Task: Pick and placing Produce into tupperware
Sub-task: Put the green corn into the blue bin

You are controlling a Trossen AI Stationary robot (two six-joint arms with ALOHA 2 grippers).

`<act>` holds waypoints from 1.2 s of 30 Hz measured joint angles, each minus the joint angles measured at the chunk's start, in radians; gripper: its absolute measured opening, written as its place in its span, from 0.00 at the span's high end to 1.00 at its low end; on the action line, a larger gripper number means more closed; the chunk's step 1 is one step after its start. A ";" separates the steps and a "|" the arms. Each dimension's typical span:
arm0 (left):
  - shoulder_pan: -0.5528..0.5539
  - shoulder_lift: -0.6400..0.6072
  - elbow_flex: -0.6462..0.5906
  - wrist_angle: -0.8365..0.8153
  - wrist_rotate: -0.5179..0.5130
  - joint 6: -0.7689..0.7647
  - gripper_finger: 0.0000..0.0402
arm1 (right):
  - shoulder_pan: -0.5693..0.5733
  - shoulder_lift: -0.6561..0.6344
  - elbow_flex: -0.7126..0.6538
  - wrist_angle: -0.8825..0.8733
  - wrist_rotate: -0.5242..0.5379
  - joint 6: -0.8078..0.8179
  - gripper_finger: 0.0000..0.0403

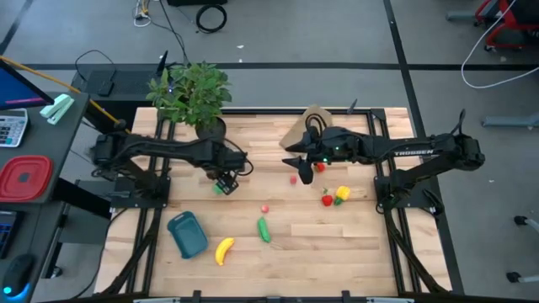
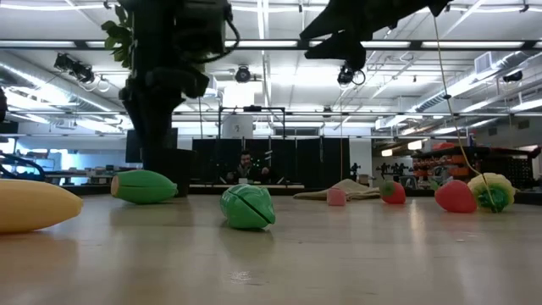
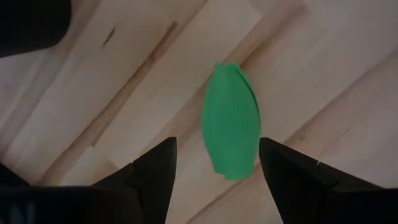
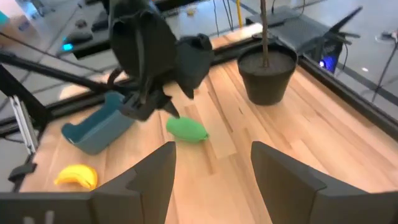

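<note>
My left gripper [image 3: 214, 171] is open and hangs just above a green ribbed produce piece [image 3: 230, 121] that lies flat on the wooden table; its fingers stand on either side of the piece with gaps showing. The right wrist view shows the same piece [image 4: 186, 129] under the left gripper [image 4: 149, 106]. The blue tupperware [image 1: 187, 234] sits toward the near left, with the yellow banana [image 1: 224, 250] beside it. A green cucumber-like piece [image 1: 264, 229] and small red and yellow pieces [image 1: 333, 196] lie on the table. My right gripper [image 4: 211, 177] is open, holds nothing, and hovers above mid-table [image 1: 303, 168].
A potted leafy plant [image 1: 192, 93] stands at the far edge behind the left arm. A tan flat bag [image 1: 307, 126] lies at the far edge by the right arm. Small pink [image 1: 293, 178] and red [image 1: 264, 208] pieces lie mid-table. A red container [image 1: 25, 178] sits off the table, left.
</note>
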State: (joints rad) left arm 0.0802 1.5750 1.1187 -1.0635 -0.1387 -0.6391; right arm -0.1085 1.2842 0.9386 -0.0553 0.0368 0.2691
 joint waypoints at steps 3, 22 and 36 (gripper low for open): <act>0.017 0.030 0.000 0.016 0.012 0.029 0.40 | 0.000 0.000 0.000 -0.033 0.000 0.000 0.45; 0.028 0.095 0.000 0.025 0.089 0.058 0.39 | 0.000 0.000 0.000 -0.058 0.000 0.019 0.45; -0.001 0.095 0.000 0.055 0.111 0.069 0.39 | 0.000 0.000 0.000 -0.059 0.000 0.027 0.45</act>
State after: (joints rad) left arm 0.0788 1.6699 1.1187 -1.0084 -0.0280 -0.5696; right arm -0.1085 1.2842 0.9386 -0.1146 0.0364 0.2958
